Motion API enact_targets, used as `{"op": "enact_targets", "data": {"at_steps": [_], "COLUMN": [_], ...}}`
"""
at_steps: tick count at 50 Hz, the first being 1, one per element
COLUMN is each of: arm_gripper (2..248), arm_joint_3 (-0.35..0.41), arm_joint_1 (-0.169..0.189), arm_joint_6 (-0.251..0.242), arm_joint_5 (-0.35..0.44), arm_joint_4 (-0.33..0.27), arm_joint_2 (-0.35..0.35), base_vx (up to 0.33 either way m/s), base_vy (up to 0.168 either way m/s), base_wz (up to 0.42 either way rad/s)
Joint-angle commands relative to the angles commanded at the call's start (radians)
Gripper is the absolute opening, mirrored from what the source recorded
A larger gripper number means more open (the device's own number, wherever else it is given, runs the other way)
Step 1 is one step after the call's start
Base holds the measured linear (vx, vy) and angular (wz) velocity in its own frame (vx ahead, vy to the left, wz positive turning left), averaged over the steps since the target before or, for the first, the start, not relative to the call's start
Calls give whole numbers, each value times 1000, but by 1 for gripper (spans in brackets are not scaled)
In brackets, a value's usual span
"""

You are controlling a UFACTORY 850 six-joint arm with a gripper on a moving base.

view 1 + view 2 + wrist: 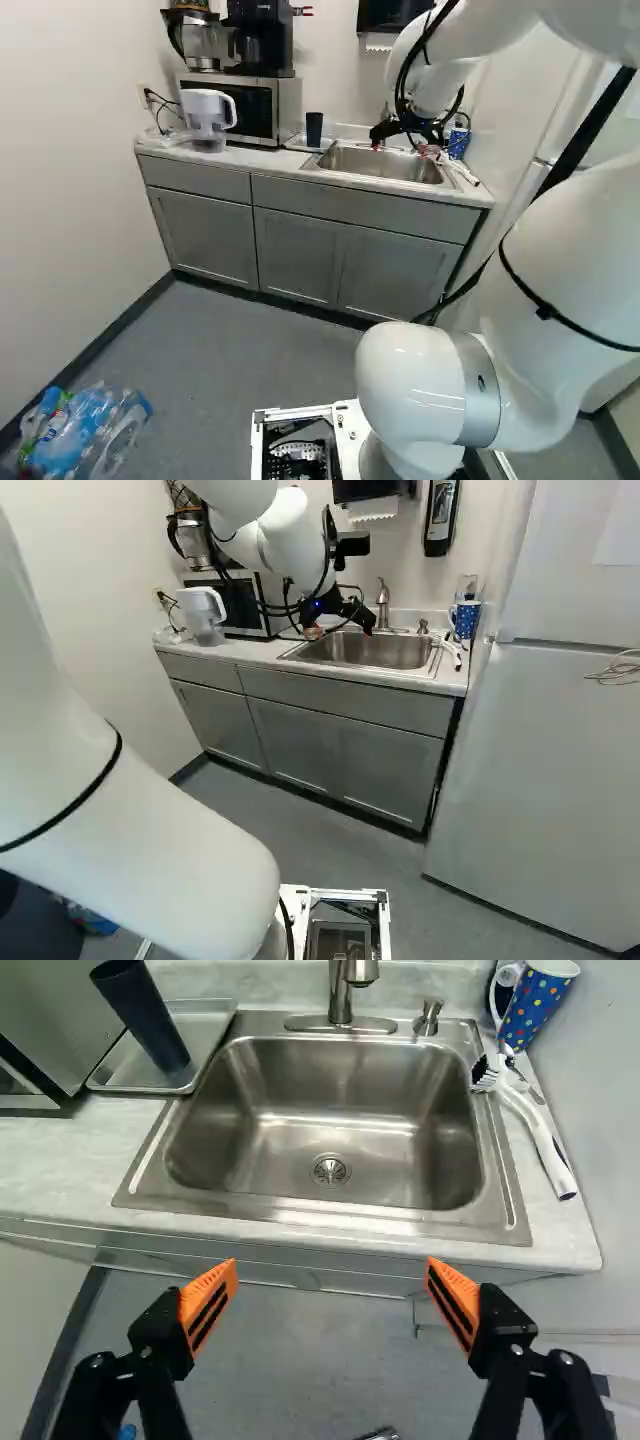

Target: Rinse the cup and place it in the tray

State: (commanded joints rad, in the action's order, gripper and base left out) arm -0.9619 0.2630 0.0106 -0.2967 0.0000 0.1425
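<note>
In the right base view my gripper (340, 630) hangs over the sink area. The wrist view has the gripper (332, 1268) with its orange-padded fingers wide apart and nothing between them. A dark, tall cup (148, 1018) stands in a shallow metal tray (207, 1020) beside the sink, ahead of the fingers and off to one side. The same cup (314, 128) shows left of the gripper in the left base view, apart from it. The steel sink (340, 1090) has nothing in its basin.
A faucet (383, 602) rises behind the sink. Across the basin from the tray are a blue dotted cup (537, 1008) and a white-handled brush (541, 1140). A water pitcher (208, 115) and microwave (250, 108) stand past the tray. A fridge (545, 780) flanks the counter.
</note>
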Motion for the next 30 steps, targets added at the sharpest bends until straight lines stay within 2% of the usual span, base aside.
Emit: {"op": "enact_targets", "data": {"at_steps": [30], "arm_gripper": [247], "arm_joint_3": [131], "arm_joint_1": [-39], "arm_joint_6": [-2], "arm_joint_5": [175], "arm_joint_4": [0], "arm_joint_2": [20], "base_vx": [0], "base_vy": [0], "base_wz": [0]}}
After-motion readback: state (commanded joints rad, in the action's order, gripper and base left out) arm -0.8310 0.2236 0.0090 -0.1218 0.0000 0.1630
